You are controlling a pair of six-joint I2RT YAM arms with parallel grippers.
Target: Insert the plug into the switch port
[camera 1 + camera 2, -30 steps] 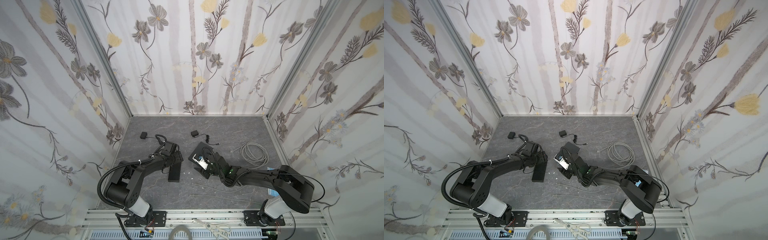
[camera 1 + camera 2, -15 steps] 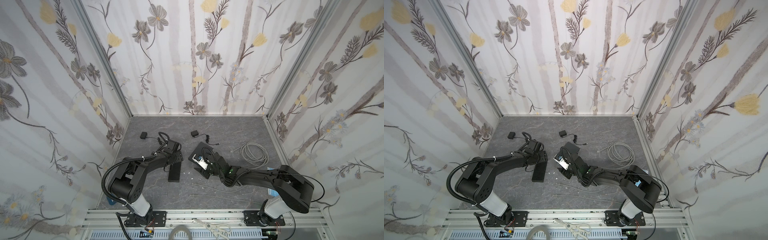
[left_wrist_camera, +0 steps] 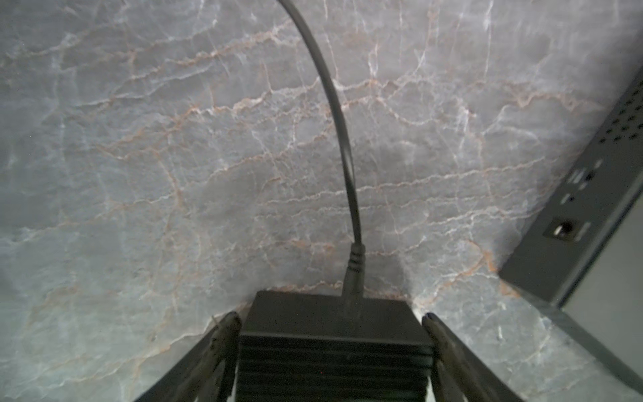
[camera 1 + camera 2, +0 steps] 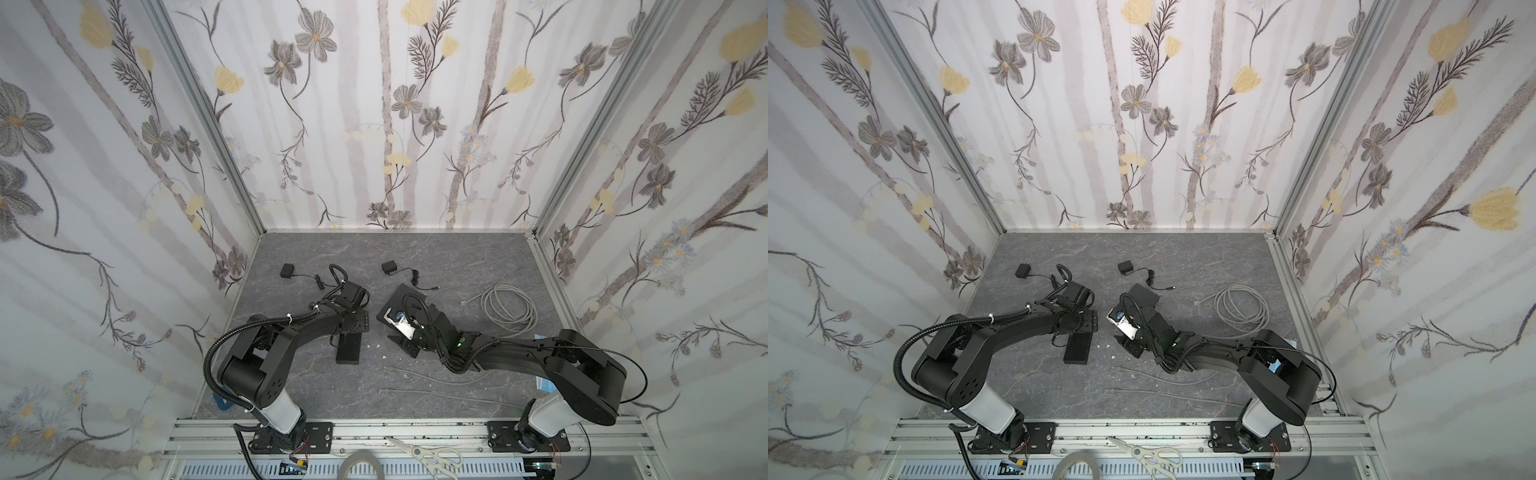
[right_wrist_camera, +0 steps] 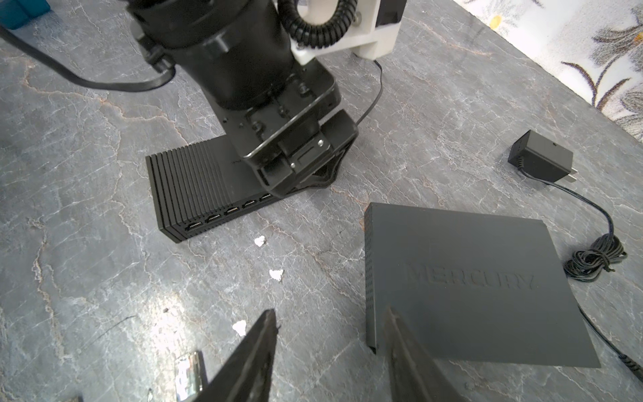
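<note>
The switch (image 3: 334, 362) is clamped in the wide-spread left gripper (image 3: 330, 318), plug (image 3: 353, 275) seemingly seated. The right gripper (image 5: 328, 311) is half-open, empty. Release is needed.

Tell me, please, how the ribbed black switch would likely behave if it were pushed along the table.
The ribbed switch lies flat and low on the smooth table, so it would probably slide, not tip or roll. Its hard casing looks stiff. The thin cable at its end would likely trail along limply.

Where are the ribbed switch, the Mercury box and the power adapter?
ribbed switch (image 5: 193, 181), right wrist view, grooved top.
Mercury box (image 5: 469, 278), right wrist view, embossed lettering.
power adapter (image 5: 539, 160), right wrist view, body.
</note>
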